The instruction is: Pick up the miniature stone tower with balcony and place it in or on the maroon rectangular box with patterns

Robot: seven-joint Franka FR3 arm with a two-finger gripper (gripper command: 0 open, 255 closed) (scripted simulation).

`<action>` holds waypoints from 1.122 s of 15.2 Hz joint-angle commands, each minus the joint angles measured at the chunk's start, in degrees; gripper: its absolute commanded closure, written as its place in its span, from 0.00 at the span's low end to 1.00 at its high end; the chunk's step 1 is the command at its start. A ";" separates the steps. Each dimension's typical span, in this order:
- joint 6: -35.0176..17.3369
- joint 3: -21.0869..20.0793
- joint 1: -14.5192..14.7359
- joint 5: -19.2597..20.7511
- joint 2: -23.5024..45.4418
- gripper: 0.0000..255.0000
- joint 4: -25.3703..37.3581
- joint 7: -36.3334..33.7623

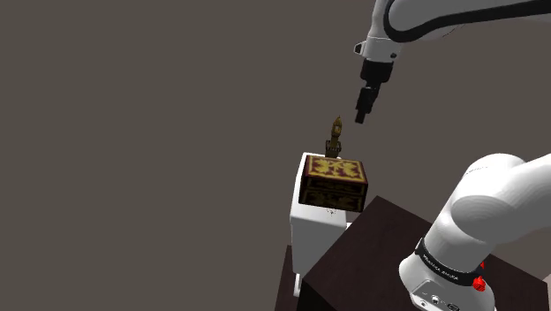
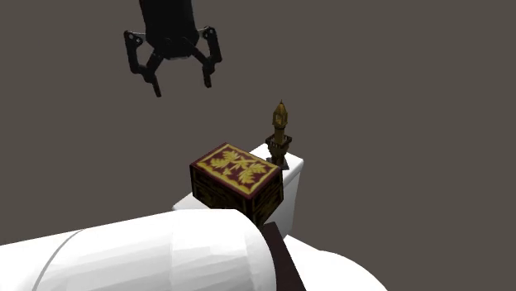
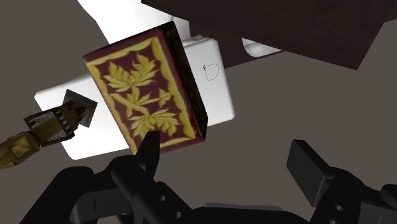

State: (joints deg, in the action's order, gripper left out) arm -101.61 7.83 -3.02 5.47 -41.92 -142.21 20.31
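The small brown-gold tower (image 1: 335, 135) (image 2: 280, 136) (image 3: 44, 125) stands upright on the far end of a white block (image 1: 313, 221) (image 2: 291, 186) (image 3: 213, 89). Right beside it on the same block sits the maroon box (image 1: 334, 181) (image 2: 237, 182) (image 3: 145, 95) with a yellow leaf pattern on its lid. My black gripper (image 1: 364, 113) (image 2: 180, 80) (image 3: 229, 168) hangs open high above both, holding nothing. In the wrist view the fingers (image 3: 313, 170) stand well apart, with the box lid just beyond one fingertip.
A dark maroon-brown stand top (image 1: 388, 256) (image 3: 286, 25) lies close beside the white block. My white arm (image 1: 494, 221) (image 2: 165, 252) crosses the foreground. The surroundings are plain grey-brown.
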 commanded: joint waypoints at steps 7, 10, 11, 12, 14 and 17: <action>-12.62 13.89 -0.21 1.18 8.16 0.00 1.00 17.39; -16.76 19.42 1.09 -0.64 13.08 0.00 3.25 24.60; -18.00 21.33 1.73 -1.63 14.91 0.00 4.21 27.17; -19.15 23.27 2.47 -2.84 16.84 0.00 5.29 29.83; -21.11 27.27 4.24 -6.01 21.02 0.00 7.78 35.53; -22.88 33.47 7.40 -13.01 28.30 0.00 12.40 45.22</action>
State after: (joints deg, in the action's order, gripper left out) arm -123.67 39.08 3.33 -4.90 -16.21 -131.23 61.73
